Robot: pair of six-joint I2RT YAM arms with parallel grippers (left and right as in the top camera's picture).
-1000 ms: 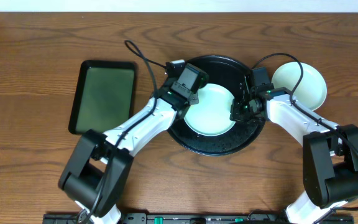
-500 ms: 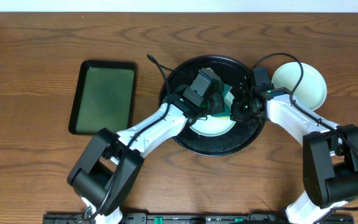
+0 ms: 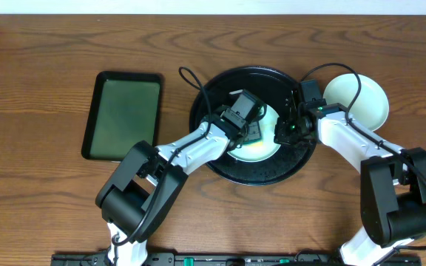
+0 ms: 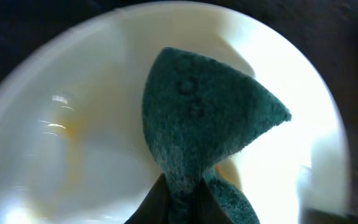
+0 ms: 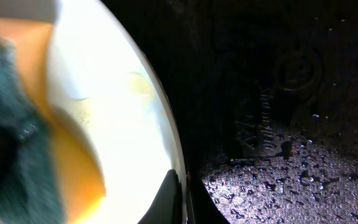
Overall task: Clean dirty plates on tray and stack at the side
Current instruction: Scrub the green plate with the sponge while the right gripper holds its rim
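Note:
A pale plate [image 3: 261, 149] lies on the round black tray [image 3: 251, 174]. My left gripper [image 3: 251, 131] is shut on a green sponge [image 4: 207, 121] with a yellow underside and presses it onto the plate [image 4: 61, 155], which has yellowish smears. My right gripper [image 3: 282, 134] is shut on the plate's right rim [image 5: 173, 155], one finger inside and one outside. The sponge also shows at the left of the right wrist view [image 5: 11, 124]. A bowl [image 3: 361, 100] sits on the table right of the tray.
A rectangular black tray with a green inside [image 3: 122, 115] lies at the left. The black tray floor [image 5: 278, 124] is wet with droplets. Cables loop over the tray's far rim.
My left gripper has come from the plate's left edge to its middle, bringing the sponge onto the plate. The right gripper has stayed on the rim.

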